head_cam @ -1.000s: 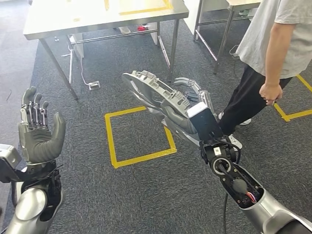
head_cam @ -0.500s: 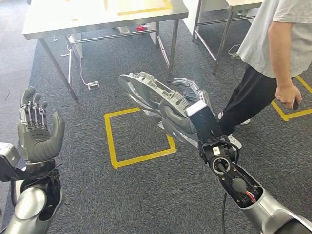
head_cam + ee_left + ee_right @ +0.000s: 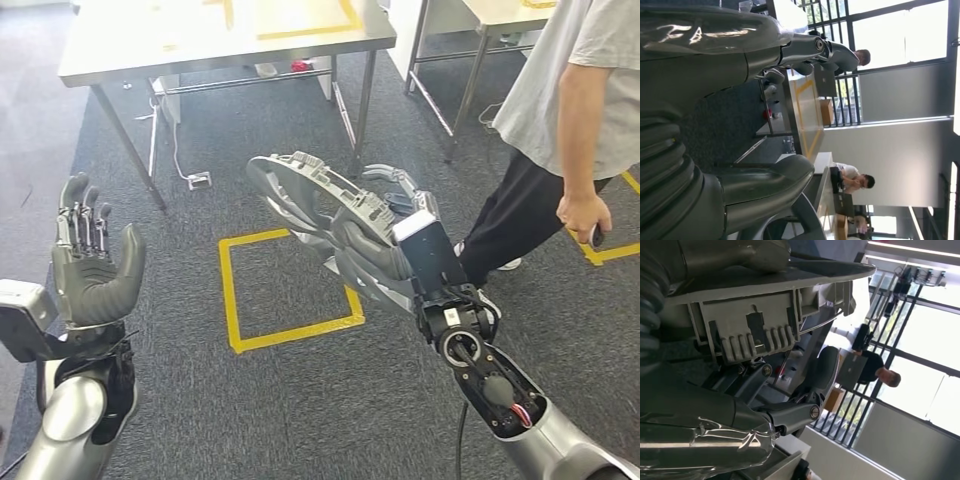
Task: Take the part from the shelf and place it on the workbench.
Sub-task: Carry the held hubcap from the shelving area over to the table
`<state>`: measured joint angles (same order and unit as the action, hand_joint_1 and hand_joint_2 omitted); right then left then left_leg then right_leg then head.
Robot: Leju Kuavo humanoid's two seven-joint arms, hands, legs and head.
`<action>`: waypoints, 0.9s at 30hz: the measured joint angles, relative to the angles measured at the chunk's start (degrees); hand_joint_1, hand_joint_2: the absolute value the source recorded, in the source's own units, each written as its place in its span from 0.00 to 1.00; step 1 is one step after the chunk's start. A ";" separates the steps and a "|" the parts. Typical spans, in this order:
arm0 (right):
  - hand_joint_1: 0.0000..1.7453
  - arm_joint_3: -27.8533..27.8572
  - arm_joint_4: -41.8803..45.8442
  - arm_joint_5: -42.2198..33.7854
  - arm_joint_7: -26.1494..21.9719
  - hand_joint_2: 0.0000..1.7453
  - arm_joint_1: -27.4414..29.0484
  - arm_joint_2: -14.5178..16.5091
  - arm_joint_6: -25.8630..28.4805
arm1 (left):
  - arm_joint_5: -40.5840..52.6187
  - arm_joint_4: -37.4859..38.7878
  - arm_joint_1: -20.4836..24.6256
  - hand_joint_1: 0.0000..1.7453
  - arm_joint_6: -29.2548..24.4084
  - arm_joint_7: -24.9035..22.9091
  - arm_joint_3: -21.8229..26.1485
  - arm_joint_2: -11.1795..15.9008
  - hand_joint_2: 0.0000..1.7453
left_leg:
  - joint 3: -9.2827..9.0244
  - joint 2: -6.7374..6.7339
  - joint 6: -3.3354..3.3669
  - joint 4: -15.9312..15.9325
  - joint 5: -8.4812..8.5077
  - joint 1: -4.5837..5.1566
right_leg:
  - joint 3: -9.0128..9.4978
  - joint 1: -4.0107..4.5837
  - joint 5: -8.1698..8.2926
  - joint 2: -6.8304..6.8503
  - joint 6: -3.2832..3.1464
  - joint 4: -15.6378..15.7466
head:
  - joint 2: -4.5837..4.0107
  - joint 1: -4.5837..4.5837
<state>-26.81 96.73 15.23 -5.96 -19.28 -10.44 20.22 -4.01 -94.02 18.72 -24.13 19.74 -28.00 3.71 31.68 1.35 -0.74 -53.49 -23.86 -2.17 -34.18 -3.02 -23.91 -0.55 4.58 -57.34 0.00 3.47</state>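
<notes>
Carrying the part (image 3: 317, 195), a long grey plastic moulding with ribs and an open loop at its far end, in the right hand (image 3: 377, 245), fingers and thumb wrapped around its near end; held in the air above the carpet (image 3: 189, 400) and a yellow taped square (image 3: 283, 285), well short of the table (image 3: 226, 40) ahead. Left hand (image 3: 90, 270) raised, palm facing me, fingers up and apart, holding nothing. Part lying close to level, long axis running from the right hand forward and to the robot's left, looped end pointing toward the table's near leg (image 3: 362, 100). Gripping at one end only, most of the length hanging out unsupported: judged likely to sag, twist or slip in the grasp under any jolt of walking. Looped end leading the approach and judged liable to strike the table's edge or leg unless lifted above the top beforehand. Person (image 3: 566, 110) standing just beside the right arm, a hand (image 3: 585, 215) hanging near it; judged at risk of being brushed by any swing to that side. In the right wrist view, ribbed underside of the part (image 3: 753, 335) resting against the hand.
</notes>
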 joint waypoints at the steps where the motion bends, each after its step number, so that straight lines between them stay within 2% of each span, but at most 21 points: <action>1: 1.00 0.01 0.08 0.01 -0.02 1.00 0.06 0.01 0.01 | 0.03 0.02 0.02 0.00 0.04 -0.03 -0.01 -0.01 1.00 | 0.29 0.10 -0.48 -0.62 -0.32 0.06 | 0.72 -0.04 0.03 -0.21 -0.19 1.33 | 0.00 0.08; 4: 1.00 0.08 0.23 0.01 -0.03 1.00 0.36 0.01 0.04 | 0.08 0.05 -0.01 0.00 0.14 -0.07 -0.02 -0.04 1.00 | 0.67 0.19 -1.34 -1.16 -0.54 0.06 | 0.96 0.29 -0.85 -0.47 -1.94 1.06 | 0.00 -0.76; 6: 1.00 0.17 0.28 0.03 -0.15 1.00 0.41 0.01 0.07 | 0.09 0.06 0.09 0.00 0.15 0.09 -0.02 -0.03 1.00 | 1.86 -0.38 -1.61 -3.79 -1.54 -0.01 | 1.54 0.40 -1.29 -0.45 -2.86 1.10 | 0.00 -1.46; 7: 1.00 0.21 0.31 0.05 -0.27 1.00 0.41 0.02 0.09 | 0.10 0.07 0.17 0.00 0.15 0.20 -0.02 -0.03 1.00 | 3.70 -0.70 -1.62 -7.04 -2.57 0.09 | 1.89 0.46 -1.54 -0.41 -3.27 1.17 | 0.00 -1.92; 9: 1.00 0.26 0.33 0.05 -0.59 1.00 0.34 0.02 0.13 | 0.10 0.15 0.24 0.00 0.16 0.40 -0.02 -0.04 1.00 | 9.40 -1.00 -1.36 -15.66 -4.75 0.43 | 2.44 0.78 -2.10 -0.32 -3.86 1.21 | 0.00 -2.81; 10: 1.00 0.27 0.32 0.04 -0.71 1.00 0.33 0.02 0.14 | 0.09 0.25 0.21 0.00 0.16 0.46 -0.02 -0.05 1.00 | 11.95 -1.01 -1.09 -18.76 -5.01 0.64 | 2.75 1.01 -2.43 -0.29 -4.08 1.22 | 0.00 -3.06; 11: 1.00 0.27 0.31 0.02 -0.78 1.00 0.34 0.02 0.15 | 0.07 0.36 0.19 0.00 0.17 0.51 -0.02 -0.04 1.00 | 13.48 -1.01 -0.64 -19.79 -4.20 0.92 | 3.15 1.27 -2.79 -0.30 -4.28 1.24 | 0.00 -3.19; 12: 1.00 0.27 0.30 0.00 -0.80 1.00 0.34 0.02 0.15 | 0.06 0.45 0.19 0.00 0.18 0.54 -0.02 -0.03 1.00 | 13.70 -1.00 0.08 -18.25 -2.18 1.33 | 3.64 1.55 -3.19 -0.33 -4.42 1.29 | 0.00 -3.29; 14: 1.00 0.28 0.29 -0.04 -0.87 1.00 0.36 0.02 0.15 | 0.05 0.55 0.27 0.00 0.23 0.61 -0.02 0.00 1.00 | 11.28 -1.00 2.22 -10.04 3.32 2.60 | 4.74 1.94 -3.99 -0.40 -4.60 1.52 | 0.00 -3.45; 15: 1.00 0.28 0.27 -0.05 -0.98 1.00 0.35 0.02 0.15 | 0.04 0.58 0.32 0.00 0.31 0.66 -0.02 -0.01 1.00 | 9.62 -1.08 3.30 -6.08 5.06 3.19 | 5.14 2.18 -4.35 -0.45 -4.55 1.73 | 0.00 -3.38; 16: 1.00 0.28 0.24 -0.08 -1.11 1.00 0.34 0.02 0.15 | 0.04 0.60 0.43 0.00 0.39 0.74 -0.03 -0.01 1.00 | 8.38 -1.13 4.08 -3.21 5.78 3.69 | 5.42 2.17 -4.63 -0.48 -4.39 1.99 | 0.00 -3.34; 17: 1.00 0.28 0.21 -0.10 -1.22 1.00 0.35 0.02 0.15 | 0.03 0.63 0.53 0.00 0.48 0.80 -0.03 -0.03 1.00 | 7.63 -1.18 4.59 -1.63 5.62 4.01 | 5.71 2.12 -4.74 -0.45 -4.16 2.18 | 0.00 -3.34; 19: 1.00 0.30 0.19 -0.13 -1.31 1.00 0.33 0.02 0.15 | 0.01 0.66 0.69 0.00 0.60 0.91 -0.04 -0.04 1.00 | 6.37 -1.20 4.69 -0.12 4.81 3.97 | 6.29 2.09 -4.76 -0.25 -3.62 2.38 | 0.00 -3.46; 21: 1.00 0.37 0.15 -0.14 -1.32 1.00 0.26 0.02 0.15 | -0.01 0.74 0.77 0.00 0.63 1.02 -0.03 -0.06 1.00 | 4.55 -1.13 4.54 1.12 4.27 3.58 | 5.79 2.28 -5.20 -0.01 -3.45 0.25 | 0.00 -3.29; 22: 1.00 0.42 0.10 -0.14 -1.36 1.00 0.20 0.02 0.16 | -0.01 0.82 0.79 0.00 0.63 1.07 -0.03 -0.08 1.00 | 3.69 -1.07 4.46 1.54 4.00 3.38 | 4.42 2.34 -5.95 0.03 -3.45 -2.47 | 0.00 -3.03; 25: 1.00 0.48 -0.11 -0.17 -1.43 1.00 0.23 0.04 0.16 | -0.04 1.20 0.66 0.00 0.66 1.11 -0.04 -0.11 1.00 | 1.96 -0.95 4.30 1.67 2.62 3.32 | -2.12 2.37 -9.68 0.05 -3.02 -12.72 | 0.00 -2.34; 26: 1.00 0.47 -0.19 -0.20 -1.41 1.00 0.28 0.05 0.15 | -0.04 1.32 0.60 0.00 0.67 1.11 -0.04 -0.12 1.00 | 1.29 -0.88 4.18 1.64 2.06 3.31 | -3.56 2.32 -10.16 0.07 -2.75 -13.84 | 0.00 -2.18; 27: 1.00 0.46 -0.26 -0.26 -1.38 1.00 0.33 0.06 0.15 | -0.04 1.42 0.59 0.00 0.69 1.11 -0.04 -0.13 1.00 | 0.54 -0.80 4.03 1.57 1.45 3.30 | -4.07 2.22 -9.44 0.10 -2.49 -12.97 | 0.00 -2.03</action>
<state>-26.35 96.47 14.97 -7.34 -18.95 -10.38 20.37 -4.05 -92.60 19.31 -23.44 20.85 -28.04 3.58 32.22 0.55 3.29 -51.92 -22.41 1.13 -38.25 -0.80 -33.35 -0.45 2.10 -70.30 0.00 1.44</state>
